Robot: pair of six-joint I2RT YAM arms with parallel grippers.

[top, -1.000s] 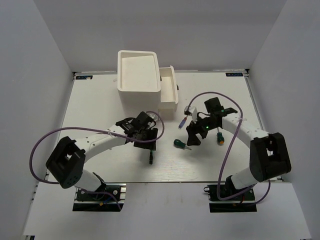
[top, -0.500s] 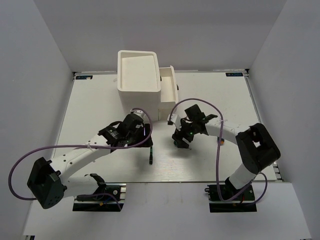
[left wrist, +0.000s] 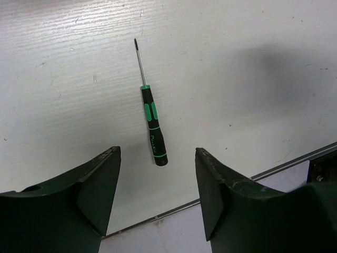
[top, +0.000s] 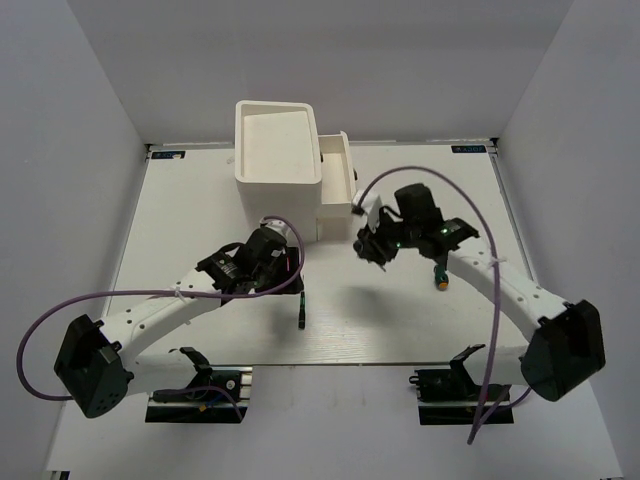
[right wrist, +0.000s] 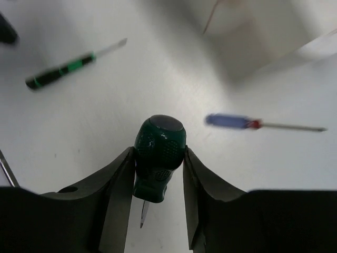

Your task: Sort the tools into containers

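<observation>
Overhead, a tall white box-shaped cabinet (top: 277, 145) with a recessed top tray stands at the far middle of the white table (top: 180, 220). One white pull-out drawer (top: 338, 178) juts from its right side toward the arms. The right gripper (right wrist: 158, 158) is clamped on a stubby dark-green-handled screwdriver (right wrist: 159, 145), one finger on each side of the handle. The rounded butt faces the wrist camera and the short blade points down, clear of the table. From above, this gripper hangs just right of the drawer's near end. Under it on the table, in the right wrist view, lies a thin blue-handled screwdriver with a red collar (right wrist: 234, 121), shaft pointing right. It is blurred, and the arm hides it from the overhead camera. A second stubby green-handled screwdriver (top: 440, 276) with an orange end lies on the table beside the right forearm, partly covered by it. The left gripper (left wrist: 156, 154) stands wide apart and holds nothing. It hovers over a thin black screwdriver with green bands (left wrist: 151, 124), which lies flat on the table, tip pointing away from the wrist camera. The handle's end shows between the two dark fingers (left wrist: 89, 184) without touching either. Overhead, that screwdriver (top: 300, 315) sits near the front edge of the table, just right of the left arm and well apart from the cabinet. A purple cable (top: 60, 310) loops out from each arm.
</observation>
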